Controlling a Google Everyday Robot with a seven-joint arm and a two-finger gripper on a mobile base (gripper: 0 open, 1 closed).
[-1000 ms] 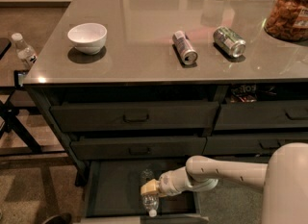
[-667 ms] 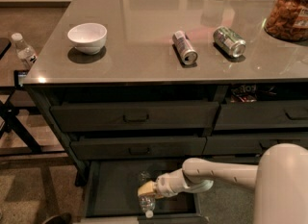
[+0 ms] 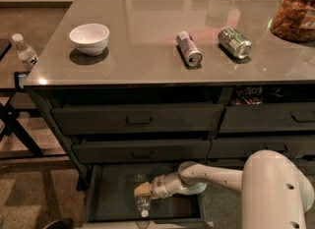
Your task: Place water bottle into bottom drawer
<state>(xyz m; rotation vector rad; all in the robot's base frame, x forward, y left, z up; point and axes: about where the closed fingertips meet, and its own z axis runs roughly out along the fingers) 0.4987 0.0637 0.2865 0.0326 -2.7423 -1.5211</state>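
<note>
Now the tool (image 3: 143, 189) is down inside the bottom drawer (image 3: 113, 198), which is open under the table (image 3: 147, 51). The water bottle (image 3: 142, 204) is in the drawer too, right at the tool's tip, with its white cap pointing to the near edge. The tool still grips it. This looks like the putting-down step. Next, the tool must let go and lift out without bumping the bottle.
</note>
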